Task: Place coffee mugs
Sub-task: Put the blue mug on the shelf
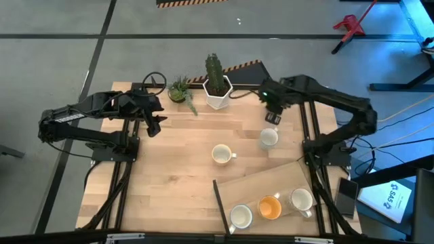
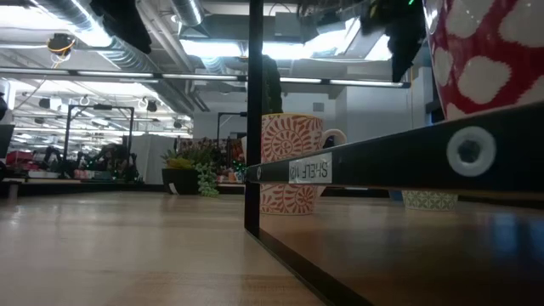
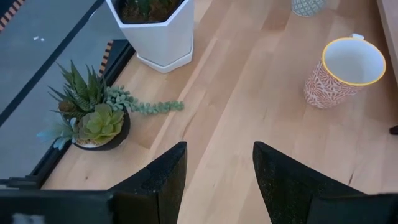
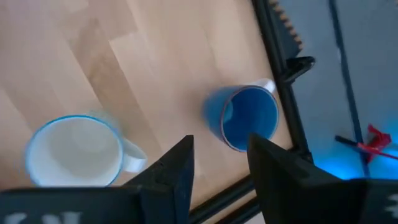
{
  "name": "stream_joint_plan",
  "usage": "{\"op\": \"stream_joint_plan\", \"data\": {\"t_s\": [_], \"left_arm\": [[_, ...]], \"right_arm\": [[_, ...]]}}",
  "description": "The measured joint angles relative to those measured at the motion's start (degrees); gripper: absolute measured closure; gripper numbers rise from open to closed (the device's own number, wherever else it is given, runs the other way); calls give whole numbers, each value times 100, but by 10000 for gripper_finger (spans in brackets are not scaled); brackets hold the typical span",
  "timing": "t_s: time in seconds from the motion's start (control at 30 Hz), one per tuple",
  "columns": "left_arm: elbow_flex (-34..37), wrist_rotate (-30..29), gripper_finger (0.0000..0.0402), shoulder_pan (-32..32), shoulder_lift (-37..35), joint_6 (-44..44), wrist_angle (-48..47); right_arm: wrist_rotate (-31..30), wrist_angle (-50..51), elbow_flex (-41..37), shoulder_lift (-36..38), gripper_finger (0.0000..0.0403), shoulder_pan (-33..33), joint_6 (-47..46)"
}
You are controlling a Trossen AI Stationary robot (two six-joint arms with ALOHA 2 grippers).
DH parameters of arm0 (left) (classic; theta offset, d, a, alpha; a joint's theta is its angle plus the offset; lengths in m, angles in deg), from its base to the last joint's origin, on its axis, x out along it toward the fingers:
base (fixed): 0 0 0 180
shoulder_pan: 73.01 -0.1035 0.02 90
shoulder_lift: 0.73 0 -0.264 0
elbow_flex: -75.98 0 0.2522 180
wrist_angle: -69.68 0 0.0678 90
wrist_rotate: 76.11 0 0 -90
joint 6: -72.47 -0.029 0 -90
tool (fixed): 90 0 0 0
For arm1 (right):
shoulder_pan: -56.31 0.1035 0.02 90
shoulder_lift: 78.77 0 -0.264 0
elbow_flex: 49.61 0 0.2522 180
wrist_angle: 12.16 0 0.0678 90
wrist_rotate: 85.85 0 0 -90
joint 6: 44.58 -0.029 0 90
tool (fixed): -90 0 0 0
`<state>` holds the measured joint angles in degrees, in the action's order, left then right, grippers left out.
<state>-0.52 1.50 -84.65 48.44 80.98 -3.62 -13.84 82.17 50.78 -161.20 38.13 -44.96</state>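
The right claw (image 1: pixel 272 116), fingers spread and empty, hovers over the blue mug (image 4: pixel 244 118) at the worktop's (image 1: pixel 176 169) two o'clock. The left claw (image 1: pixel 154 125), released, waits at ten o'clock. A partly legible white label (image 2: pixel 309 170) marks the tray's (image 1: pixel 258 181) edge.

a robotics lab or workshop: exposed ceiling ducts (image 2: pixel 127 47) and strip lights, grey concrete floor (image 1: pixel 54 61), hazard-striped tape (image 1: pixel 190 3), cables (image 1: pixel 407 115) beside the table's right edge.
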Motion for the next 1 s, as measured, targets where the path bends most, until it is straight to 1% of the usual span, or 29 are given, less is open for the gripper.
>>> {"op": "stream_joint_plan", "data": {"t_s": [0.1, 0.23, 0.33, 0.43, 0.6, 0.73, 0.87, 0.93, 1.0], "left_arm": [[0, 3, 223, 0, 0, 2, -36], [0, 12, 223, 0, 0, 2, -139], [0, 121, 223, 0, 0, -2, -149], [0, 182, 223, 0, 0, -4, -153], [0, 182, 223, 0, 0, -8, -153], [0, 180, 223, 0, 0, -145, -151], [0, 134, 223, 0, 0, -151, -149], [0, 132, 223, 0, 0, -149, -149], [0, 116, 223, 0, 0, -155, -149]], "right_arm": [[90, -87, -2, -369, 252, -389, 382], [94, -265, -4, -724, 210, -703, 652], [116, -293, -4, -955, 182, -884, 669], [254, -364, -124, -1076, 165, -1068, 566], [315, -724, -893, -1066, 159, -1320, 380], [568, -1508, -1590, -1036, 159, -1470, 446], [547, -2049, -1973, -1036, 160, -1614, 638], [713, -2235, -2128, -1036, 164, -1690, 718], [874, -2352, -2241, -1036, 182, -1754, 804]]}}
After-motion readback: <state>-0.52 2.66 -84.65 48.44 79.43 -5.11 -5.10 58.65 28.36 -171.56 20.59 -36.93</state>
